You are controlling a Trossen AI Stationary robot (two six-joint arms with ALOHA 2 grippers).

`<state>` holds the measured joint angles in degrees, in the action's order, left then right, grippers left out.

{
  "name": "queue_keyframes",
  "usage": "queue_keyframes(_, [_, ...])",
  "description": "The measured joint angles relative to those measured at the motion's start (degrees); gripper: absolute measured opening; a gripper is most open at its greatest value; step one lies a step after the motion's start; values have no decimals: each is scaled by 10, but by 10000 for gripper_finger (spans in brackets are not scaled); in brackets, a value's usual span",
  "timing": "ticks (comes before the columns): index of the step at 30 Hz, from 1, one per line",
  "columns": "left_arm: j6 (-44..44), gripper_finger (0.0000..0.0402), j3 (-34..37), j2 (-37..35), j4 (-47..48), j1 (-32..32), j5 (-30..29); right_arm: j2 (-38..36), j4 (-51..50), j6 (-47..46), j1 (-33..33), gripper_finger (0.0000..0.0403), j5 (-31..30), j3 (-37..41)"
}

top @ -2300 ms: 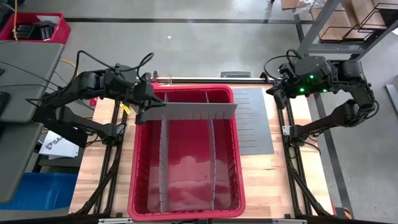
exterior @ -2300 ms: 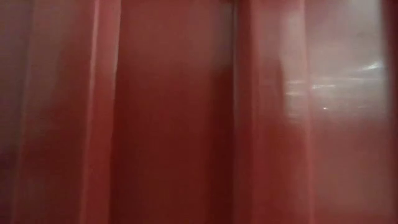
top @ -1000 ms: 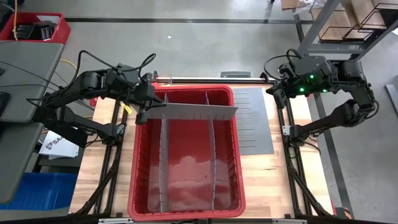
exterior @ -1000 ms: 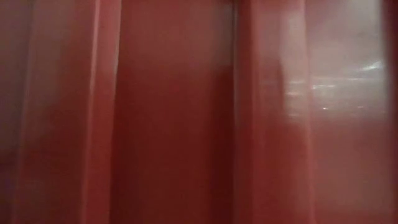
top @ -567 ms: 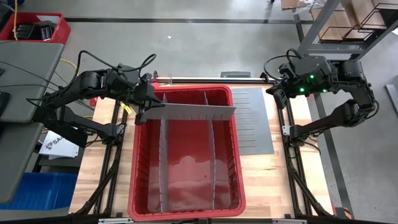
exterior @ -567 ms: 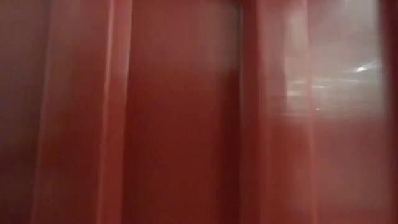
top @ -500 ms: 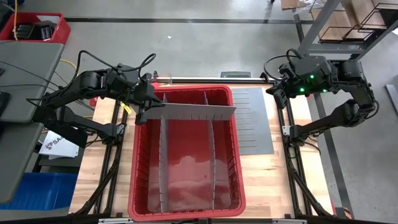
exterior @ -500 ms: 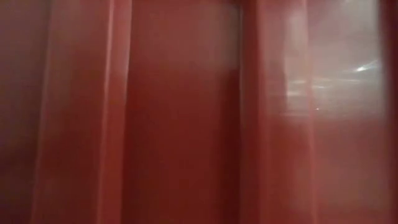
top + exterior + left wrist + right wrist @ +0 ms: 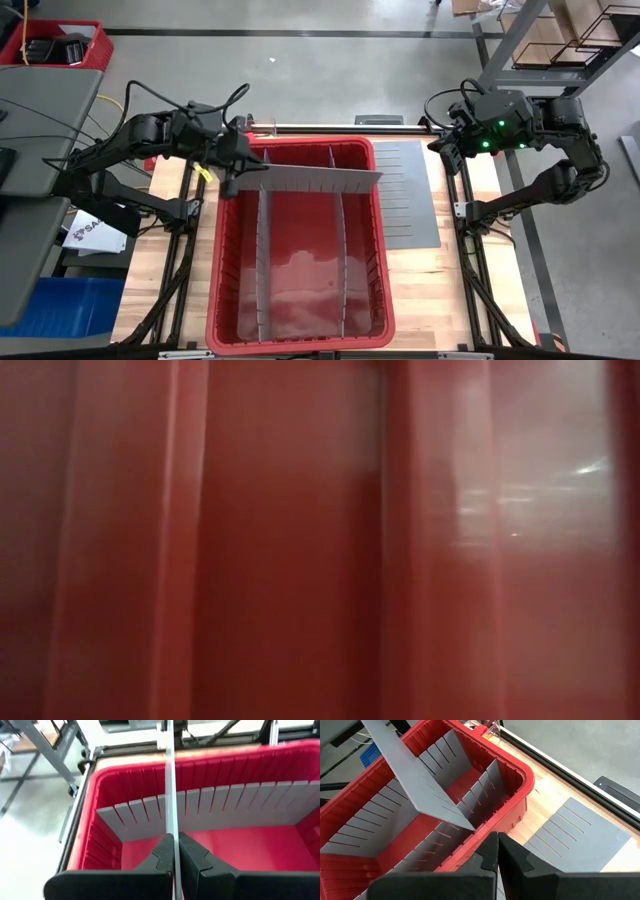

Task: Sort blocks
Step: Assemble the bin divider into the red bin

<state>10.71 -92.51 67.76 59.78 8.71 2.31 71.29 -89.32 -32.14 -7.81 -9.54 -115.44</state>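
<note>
Little has moved since the earlier frames: the held divider sheet [image 9: 305, 180] has only tipped slightly, its free end now a touch nearer the front of the red bin [image 9: 300, 335], and both arms stand where they stood.

Red bin: it fills the middle of the table [image 9: 440, 275], below and in front of the left gripper [image 9: 232, 176], and it blocks the low view entirely. Two long grey dividers [image 9: 263, 262] run lengthwise inside it.

Held divider sheet: it is pinched edge-on at one end by the left gripper and reaches across the bin's far end, away from those fingers. It appears thin, light and fairly stiff, so a grip at one end likely lets the free end sway.

Spare divider sheet [image 9: 405, 195]: it lies flat on the table just beside the bin, below and in front of the right gripper [image 9: 497, 851], which hangs with its fingers pressed together on nothing.

Blocks: none shows in any view, so their place relative to either gripper cannot be told. Small hard plastic bricks would likely be light, rigid and somewhat slick, best pinched across two flat opposite sides.
</note>
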Motion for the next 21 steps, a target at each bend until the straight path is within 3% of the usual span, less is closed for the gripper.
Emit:
queue_keyframes(13, [-5,0,0,-3,-22,0,0,0,0,1,0,0,0,0])
queue_keyframes(21, [-24,0,66,-22,-74,-1,-2,0,0,7,0,0,0,0])
